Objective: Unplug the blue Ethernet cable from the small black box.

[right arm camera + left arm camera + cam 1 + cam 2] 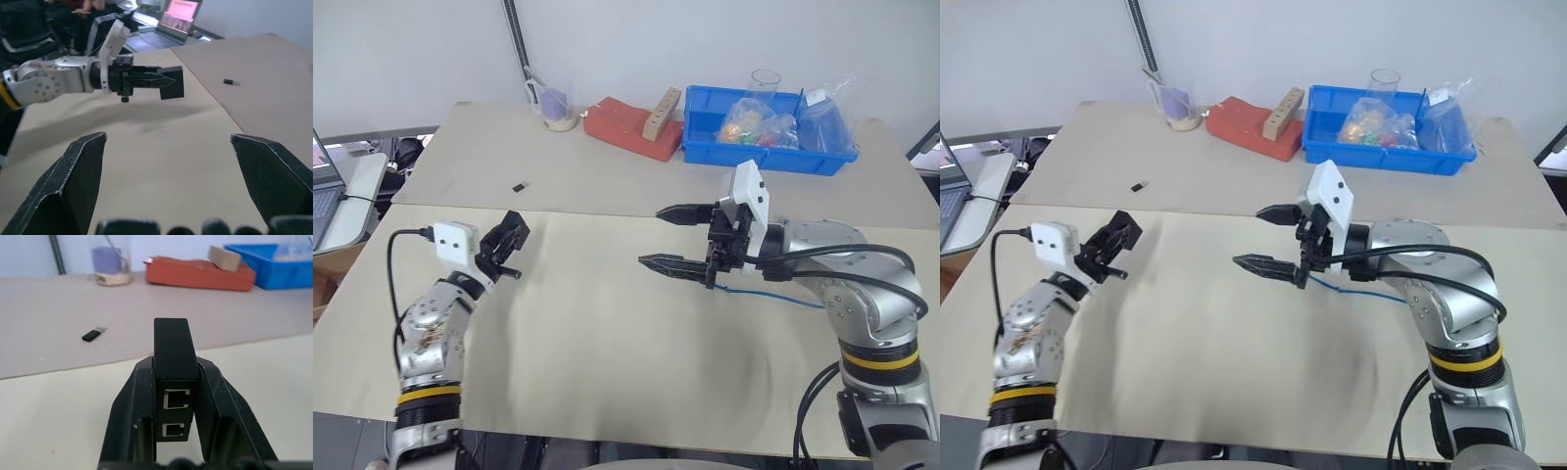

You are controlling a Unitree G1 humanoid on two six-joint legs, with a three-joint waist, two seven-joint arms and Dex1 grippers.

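Observation:
My left gripper [509, 245] is shut on the small black box [171, 342], holding it above the left side of the table. Both ports on the box's face show nothing plugged in. In the right wrist view the box [171, 83] sits at the tip of that gripper, free of any cord. My right gripper [664, 238] hovers over the middle of the table, pointing left toward the box, open with nothing between its fingers. The blue Ethernet cable [773, 294] hangs in the air along my right forearm, running back from the right hand.
A tiny black oblong piece [520, 186] lies on the far table half. Along the back stand a glass cup [556, 106], a red block [622, 127] with a wooden piece [661, 113] on it, and a blue bin [705, 152] of bags. A laptop [323, 191] sits at the left.

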